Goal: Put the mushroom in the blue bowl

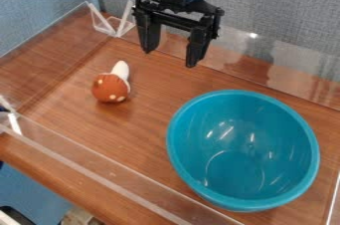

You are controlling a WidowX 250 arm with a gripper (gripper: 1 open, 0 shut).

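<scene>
The small toy mushroom (113,85) with reddish-brown cap and cream stem is seen lying on the wooden counter (80,129), apart from the glossy teal-blue plastic bowl (244,149). The black hand (174,50) is held above the counter with fingers spread apart, nothing gripped.

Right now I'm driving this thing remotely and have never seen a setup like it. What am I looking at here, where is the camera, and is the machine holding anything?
There is one picture, taken from a camera in front of and above a wooden table, looking down at it. Low clear walls run along the table's edges.

The black thing at the top is the end of a robot arm. Its gripper hangs pointing down at the table. The two dark fingers stand apart, open, with nothing between them, so nothing is held.

On the table lie two things. To the left is a small toy mushroom, on its side, with a reddish-brown cap and a pale stem. To the right, nearer the camera, is a big blue bowl, with nothing in it.

The gripper is above the table behind both and touches neither.
</scene>
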